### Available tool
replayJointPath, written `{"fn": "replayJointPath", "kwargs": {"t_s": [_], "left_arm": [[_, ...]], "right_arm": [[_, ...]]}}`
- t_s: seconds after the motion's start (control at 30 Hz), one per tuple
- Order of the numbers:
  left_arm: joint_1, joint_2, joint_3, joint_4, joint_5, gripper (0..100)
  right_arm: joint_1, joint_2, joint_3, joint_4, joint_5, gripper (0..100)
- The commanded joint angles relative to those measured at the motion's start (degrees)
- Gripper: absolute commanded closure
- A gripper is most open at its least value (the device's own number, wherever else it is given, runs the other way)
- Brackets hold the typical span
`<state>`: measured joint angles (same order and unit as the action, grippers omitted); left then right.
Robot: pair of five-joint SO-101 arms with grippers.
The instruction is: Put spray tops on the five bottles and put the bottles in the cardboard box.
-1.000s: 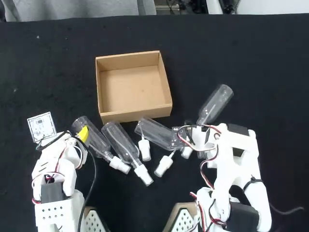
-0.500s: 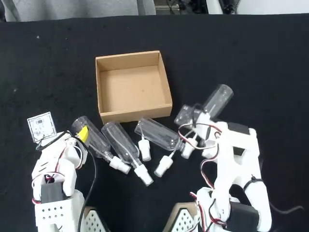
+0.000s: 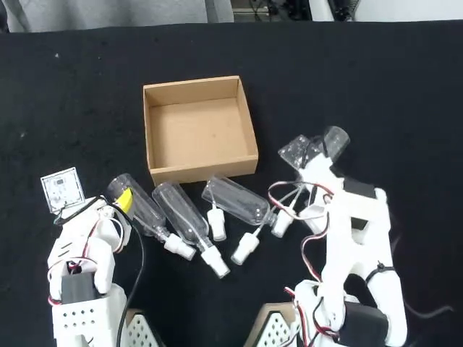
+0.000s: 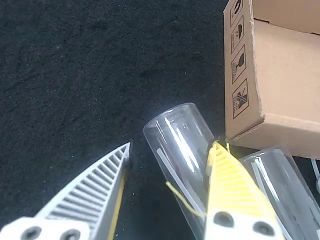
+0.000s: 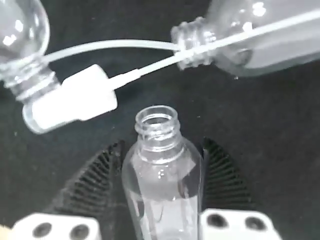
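Note:
The open cardboard box (image 3: 199, 130) stands mid-table with nothing in it. Three clear bottles (image 3: 181, 213) lie side by side in front of it, among white spray tops (image 3: 246, 248). My left gripper (image 3: 121, 204) is open around the base of the leftmost bottle (image 4: 182, 145), its yellow finger (image 4: 230, 195) lying over the glass. My right gripper (image 5: 162, 145) is shut on an uncapped bottle (image 5: 162, 175), held above the table (image 3: 295, 150). Below its neck lies a spray top (image 5: 70, 105) whose tube runs into another bottle's neck (image 5: 192, 42).
A further bottle (image 3: 331, 139) lies right of the box, partly behind the right arm. A small white circuit board is fixed to the left arm. The black tabletop (image 3: 376, 87) spreads wide to the right and far side of the box.
My right gripper has turned its bottle away from the spray tops and toward the far side, up by the box's right corner. The left arm has stayed still.

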<state>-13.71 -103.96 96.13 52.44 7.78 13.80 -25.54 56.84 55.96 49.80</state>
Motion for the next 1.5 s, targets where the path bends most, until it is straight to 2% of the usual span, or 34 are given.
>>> {"fn": "replayJointPath", "kwargs": {"t_s": [0.0, 0.17, 0.33, 0.7, 1.07, 1.33, 1.47], "left_arm": [[-0.1, -0.8, 1.3, 0.0, -0.1, 77], [0.0, -0.8, 1.3, 0.0, -0.1, 77], [0.0, -0.8, 1.3, 0.0, -0.1, 77], [-0.1, -0.8, 1.3, 0.0, -0.1, 77], [-0.1, -0.8, 1.3, 0.0, -0.1, 77], [-0.1, -0.8, 1.3, 0.0, -0.1, 77], [0.3, -0.8, 1.3, 0.0, -0.1, 77]], "right_arm": [[0.2, -2.9, -7.7, 6.5, -3.0, 86.4], [-2.4, -2.9, -15.4, 18.0, -8.4, 86.4], [-3.9, -2.9, -20.1, 23.2, -11.3, 86.4], [-11.5, -2.9, -21.8, 24.4, -21.1, 86.4], [-19.4, -2.9, -31.0, 30.3, -29.8, 86.4], [-25.5, -3.0, -33.5, 30.3, -31.2, 86.4], [-25.9, -3.0, -35.6, 30.4, -35.3, 86.4]]}}
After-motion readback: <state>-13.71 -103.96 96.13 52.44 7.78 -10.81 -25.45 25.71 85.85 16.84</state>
